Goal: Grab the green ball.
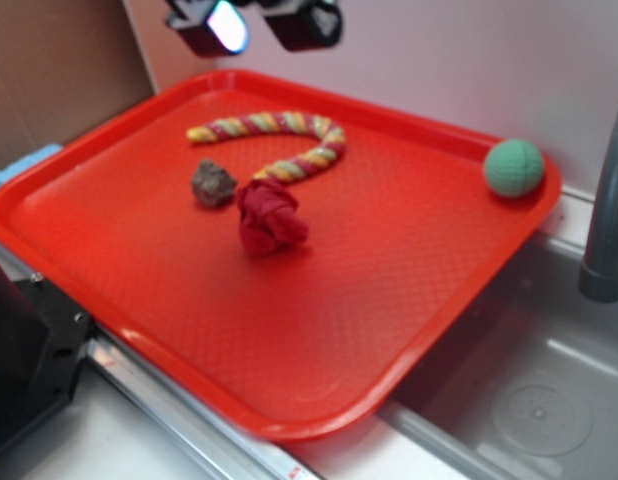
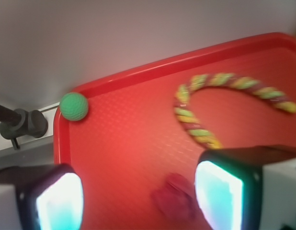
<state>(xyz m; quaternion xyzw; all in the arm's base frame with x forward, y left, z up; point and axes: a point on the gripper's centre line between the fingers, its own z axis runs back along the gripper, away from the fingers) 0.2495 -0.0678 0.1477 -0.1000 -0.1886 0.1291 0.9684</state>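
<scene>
White wall backs a red plastic tray (image 1: 139, 290) that sits tilted across a counter and overhangs a steel sink (image 1: 529, 400) at lower right of the exterior view. Nearest on the tray, near its centre, lies a red cloth wad (image 1: 269, 218), and just left of it a small brown rock-like lump (image 1: 213, 184), close but apart. Behind them a striped rope toy (image 1: 279, 140) curves like a hook. The green ball (image 1: 513, 167) rests in the tray's far right corner, touching or nearly touching the raised rim, which probably keeps it from rolling off toward the sink; a grey faucet (image 1: 609, 200) stands just beyond.

At top centre, the gripper (image 1: 254, 22) hangs high above the tray's back edge, released, jaws spread and holding nothing. In the wrist view its glowing fingers (image 2: 59, 201) frame the cloth wad, while the ball sits at upper left in its corner.

Open tray surface stretches between gripper and ball, so a sideways approach looks unobstructed. The rim and wall crowd the ball on two sides, leaving little room for a finger behind it.
</scene>
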